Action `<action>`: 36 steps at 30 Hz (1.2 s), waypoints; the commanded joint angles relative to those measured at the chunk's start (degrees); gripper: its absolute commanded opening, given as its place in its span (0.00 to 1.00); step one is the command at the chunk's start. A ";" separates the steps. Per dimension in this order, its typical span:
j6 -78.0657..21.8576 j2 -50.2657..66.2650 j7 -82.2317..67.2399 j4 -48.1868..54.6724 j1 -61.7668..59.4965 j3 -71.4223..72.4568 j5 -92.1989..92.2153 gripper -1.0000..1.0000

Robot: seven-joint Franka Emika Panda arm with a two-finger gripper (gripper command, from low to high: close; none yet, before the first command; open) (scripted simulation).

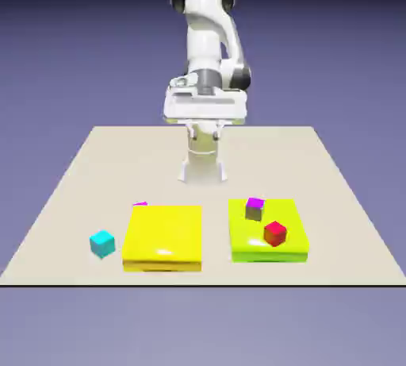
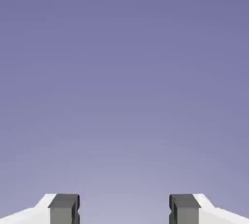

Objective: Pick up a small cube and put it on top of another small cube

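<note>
Exterior view high across table [image 1: 71, 190], hand view apparently backdrop only

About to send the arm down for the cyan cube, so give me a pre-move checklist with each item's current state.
1. Gripper open, nothing between the fingers: ok.
2. Cyan cube alone on the table, clear of the yellow slab: ok.
3. Gripper above the cyan cube: not ok, it sits high near the robot's base.
4. Cube visible in the hand view: not ok, backdrop only.
5. Red cube free on top: ok.
6. Target cube identified: cannot tell.
</note>
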 commanded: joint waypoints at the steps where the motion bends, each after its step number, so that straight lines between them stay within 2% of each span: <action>1: -0.78 -0.92 -1.91 0.70 0.91 -2.08 -0.19 0.50; 36: -28.12 -33.16 -68.49 25.19 32.61 -74.76 -6.91 0.50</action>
